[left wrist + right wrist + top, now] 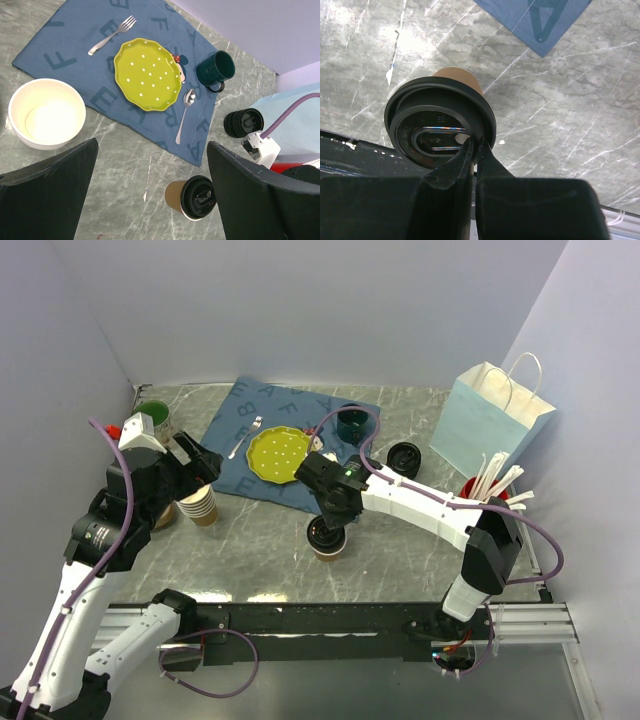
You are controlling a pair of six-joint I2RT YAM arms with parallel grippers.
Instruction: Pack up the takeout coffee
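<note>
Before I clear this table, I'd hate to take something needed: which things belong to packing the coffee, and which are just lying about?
Job: coffee cup, its lid, right gripper shut at the lid, probably the bag.
Lying about: cloth, plate, fork, spoon, mug, cup stack, spare lid, straws.

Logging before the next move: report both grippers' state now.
Left gripper: open, empty.
Right gripper: shut, tips at the coffee lid rim; whether it grips the rim cannot be told.
</note>
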